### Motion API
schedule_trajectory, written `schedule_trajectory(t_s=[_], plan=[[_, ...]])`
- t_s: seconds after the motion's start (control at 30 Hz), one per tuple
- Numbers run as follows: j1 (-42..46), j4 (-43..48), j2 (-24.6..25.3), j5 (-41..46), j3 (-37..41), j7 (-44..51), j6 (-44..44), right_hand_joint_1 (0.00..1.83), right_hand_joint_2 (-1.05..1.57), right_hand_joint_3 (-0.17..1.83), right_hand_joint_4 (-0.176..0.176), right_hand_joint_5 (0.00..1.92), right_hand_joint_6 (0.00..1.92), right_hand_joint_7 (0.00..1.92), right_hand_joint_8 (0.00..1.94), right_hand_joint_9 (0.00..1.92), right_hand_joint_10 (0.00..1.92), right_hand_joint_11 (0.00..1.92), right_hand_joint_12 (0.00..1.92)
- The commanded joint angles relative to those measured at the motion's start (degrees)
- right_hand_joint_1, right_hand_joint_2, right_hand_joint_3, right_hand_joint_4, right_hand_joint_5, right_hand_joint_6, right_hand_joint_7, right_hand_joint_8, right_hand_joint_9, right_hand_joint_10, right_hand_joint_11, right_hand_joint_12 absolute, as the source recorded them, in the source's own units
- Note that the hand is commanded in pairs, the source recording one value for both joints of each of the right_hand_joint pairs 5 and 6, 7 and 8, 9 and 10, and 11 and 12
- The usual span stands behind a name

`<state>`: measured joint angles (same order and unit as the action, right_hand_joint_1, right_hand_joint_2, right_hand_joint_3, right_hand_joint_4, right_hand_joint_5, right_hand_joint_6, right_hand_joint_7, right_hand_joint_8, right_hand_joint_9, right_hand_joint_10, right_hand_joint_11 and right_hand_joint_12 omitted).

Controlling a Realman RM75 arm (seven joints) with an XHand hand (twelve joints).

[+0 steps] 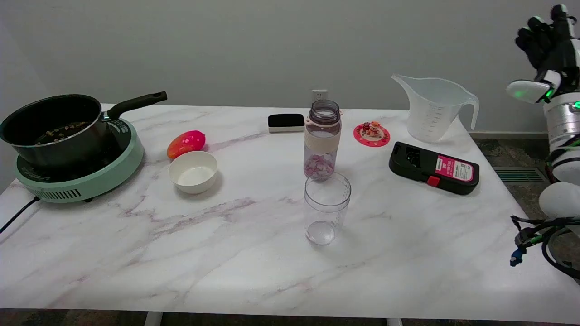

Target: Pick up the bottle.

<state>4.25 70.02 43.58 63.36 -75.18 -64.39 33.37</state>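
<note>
At the table's (113, 253) far left a black saucepan (50, 129) sits on a mint-green induction hob (90, 176), with a red-orange fruit, perhaps a mango (186, 143), and a white bowl (193, 172) beside it. Mid-table the lidless clear bottle (322, 139) stands upright, pinkish bits at its bottom, just behind a clear cup (326, 208), a black eraser (286, 122) behind it to its left. Further right lie a pink coaster (372, 134), a clear measuring jug (432, 107) and a black device with a pink label (434, 168); the right hand (548, 40) hangs high at the right edge, well apart from the bottle, fingers loosely curled and holding nothing.
</note>
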Motion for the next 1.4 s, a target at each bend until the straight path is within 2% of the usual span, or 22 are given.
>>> schedule_trajectory(t_s=[0.03,0.2,0.37,0.8,1.03,1.27,1.4], plan=[[-17.2,-3.7,-2.5,-19.1,-20.6,-29.4,-2.6,1.28,-1.05,1.18,0.0,0.0,0.0,0.24,0.24,0.31,0.31,0.28,0.28],[-22.7,-8.3,-2.6,-28.8,-24.9,-37.8,2.0,1.29,-1.05,1.19,0.0,0.02,0.02,0.23,0.23,0.3,0.3,0.25,0.25],[-23.9,-10.4,-2.2,-32.9,-27.2,-43.9,6.2,1.29,-1.05,1.21,0.0,0.02,0.02,0.24,0.24,0.31,0.31,0.25,0.25],[-23.1,-16.9,-0.7,-36.8,-31.1,-44.1,11.6,1.29,-1.05,1.26,0.0,0.03,0.03,0.27,0.27,0.29,0.29,0.24,0.24],[-25.3,-22.4,-0.5,-37.3,-35.3,-44.1,15.0,1.29,-1.02,1.22,0.0,0.05,0.05,0.32,0.32,0.3,0.3,0.23,0.23],[-28.5,-30.6,2.2,-38.2,-41.1,-44.2,16.4,1.29,-1.04,1.25,0.0,0.05,0.05,0.35,0.35,0.31,0.31,0.23,0.23],[-29.0,-34.7,4.2,-39.2,-41.2,-44.4,18.2,1.29,-1.05,1.2,0.0,0.05,0.05,0.35,0.35,0.31,0.31,0.24,0.24]])
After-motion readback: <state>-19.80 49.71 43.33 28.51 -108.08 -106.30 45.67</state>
